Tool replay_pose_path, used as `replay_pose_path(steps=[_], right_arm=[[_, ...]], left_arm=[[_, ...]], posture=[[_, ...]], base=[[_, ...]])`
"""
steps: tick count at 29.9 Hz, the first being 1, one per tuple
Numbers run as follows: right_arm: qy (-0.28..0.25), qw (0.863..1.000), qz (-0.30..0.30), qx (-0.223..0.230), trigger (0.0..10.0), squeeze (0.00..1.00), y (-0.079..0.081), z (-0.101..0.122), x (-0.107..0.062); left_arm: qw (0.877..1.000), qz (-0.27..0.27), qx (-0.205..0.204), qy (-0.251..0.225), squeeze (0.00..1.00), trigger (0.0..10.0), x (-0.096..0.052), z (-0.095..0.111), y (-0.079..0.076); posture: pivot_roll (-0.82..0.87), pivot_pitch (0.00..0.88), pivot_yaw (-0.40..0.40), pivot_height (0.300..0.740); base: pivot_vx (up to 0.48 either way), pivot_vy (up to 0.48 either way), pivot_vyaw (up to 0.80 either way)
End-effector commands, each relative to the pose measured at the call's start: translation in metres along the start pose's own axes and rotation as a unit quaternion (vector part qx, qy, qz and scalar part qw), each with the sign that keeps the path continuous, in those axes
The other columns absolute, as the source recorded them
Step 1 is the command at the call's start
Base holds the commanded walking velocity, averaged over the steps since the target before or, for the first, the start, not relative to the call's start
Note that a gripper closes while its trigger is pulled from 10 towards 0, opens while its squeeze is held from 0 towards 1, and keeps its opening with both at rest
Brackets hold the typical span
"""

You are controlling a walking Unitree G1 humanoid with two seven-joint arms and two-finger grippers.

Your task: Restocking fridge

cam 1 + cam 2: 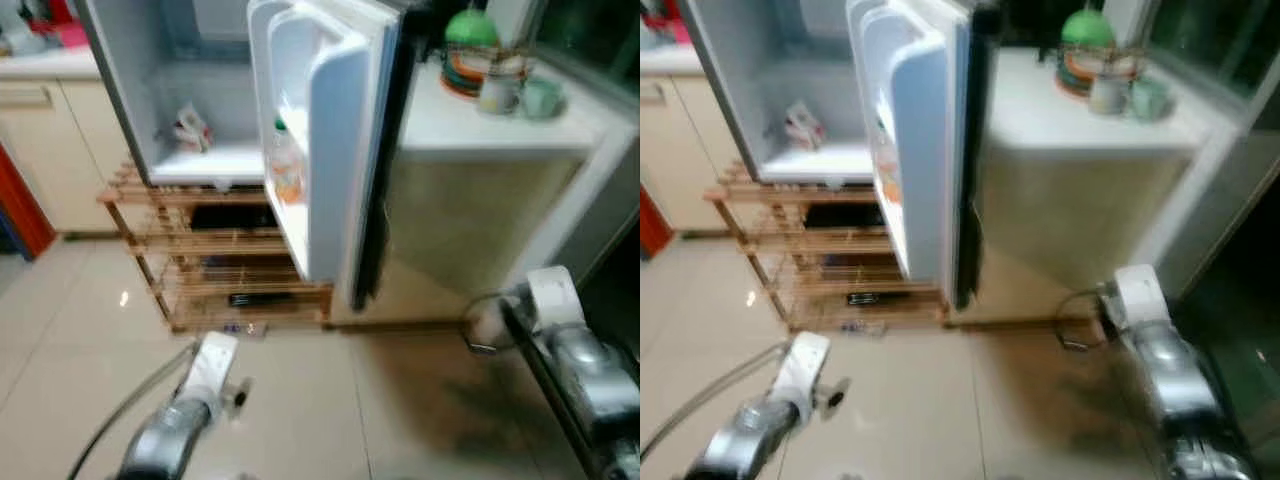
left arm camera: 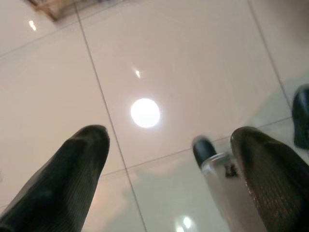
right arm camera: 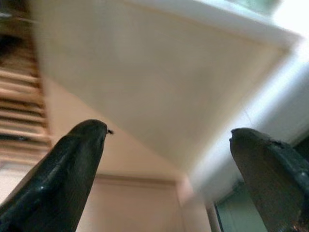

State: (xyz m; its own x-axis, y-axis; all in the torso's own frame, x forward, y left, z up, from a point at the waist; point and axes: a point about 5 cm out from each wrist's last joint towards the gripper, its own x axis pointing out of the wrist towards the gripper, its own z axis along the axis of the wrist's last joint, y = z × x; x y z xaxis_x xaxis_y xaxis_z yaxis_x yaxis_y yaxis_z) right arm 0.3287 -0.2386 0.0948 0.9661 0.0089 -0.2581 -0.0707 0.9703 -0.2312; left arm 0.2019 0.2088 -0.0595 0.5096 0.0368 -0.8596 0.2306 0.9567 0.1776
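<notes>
Fridge (image 1: 200, 110) on rack (image 1: 215, 260), counter (image 1: 490, 130) right, bottle (image 1: 285, 165) in door (image 1: 320, 140)

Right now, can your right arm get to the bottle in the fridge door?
Probably not yet. The bottle sits in the open fridge door, well ahead and left of the right gripper, which hangs low with open fingers beside the white counter. The door blocks it; it's also far.

I see a white fridge (image 1: 190, 90) with its white door (image 1: 335, 140) edged black; a bottle (image 1: 285, 165) in the door has a green cap and orange contents. The rack (image 1: 215, 250) below is light brown wood. The floor (image 1: 300, 400) is glossy cream tile. The desk (image 1: 480, 120) top is white, carrying a green dome (image 1: 470, 28). Both arms are silver; left claw (image 2: 169, 159) and right claw (image 3: 166, 159) fingers are black.
</notes>
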Motion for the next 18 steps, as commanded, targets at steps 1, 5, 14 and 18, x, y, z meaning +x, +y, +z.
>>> replay_pose_path(steps=[1, 5, 14, 18], right_arm=[[-0.041, 0.997, 0.061, 0.031, 10.0, 0.00, 0.022, 0.026, 0.011], [-0.115, 0.978, 0.165, 0.064, 10.0, 0.00, 0.062, 0.074, 0.016], [-0.192, 0.907, 0.364, 0.093, 10.0, 0.00, 0.195, 0.141, -0.002], [-0.282, 0.778, 0.543, 0.143, 10.0, 0.00, 0.234, 0.187, -0.063]], left_arm=[[1.000, 0.003, 0.023, 0.000, 0.00, 10.0, 0.002, -0.002, -0.002], [0.998, -0.003, 0.063, -0.002, 0.00, 10.0, 0.005, -0.006, -0.014], [0.997, -0.023, 0.077, -0.011, 0.00, 10.0, 0.012, 0.003, -0.061], [0.996, -0.030, 0.077, -0.032, 0.00, 10.0, 0.013, 0.013, -0.073]], posture=[[-0.08, 0.000, 0.013, 0.740], [-0.06, 0.000, 0.004, 0.740], [-0.06, 0.000, -0.008, 0.740], [-0.05, 0.000, -0.023, 0.740]], base=[[0.000, 0.000, 0.00], [0.000, 0.000, 0.00], [0.000, 0.000, 0.00], [0.000, 0.000, 0.00]])
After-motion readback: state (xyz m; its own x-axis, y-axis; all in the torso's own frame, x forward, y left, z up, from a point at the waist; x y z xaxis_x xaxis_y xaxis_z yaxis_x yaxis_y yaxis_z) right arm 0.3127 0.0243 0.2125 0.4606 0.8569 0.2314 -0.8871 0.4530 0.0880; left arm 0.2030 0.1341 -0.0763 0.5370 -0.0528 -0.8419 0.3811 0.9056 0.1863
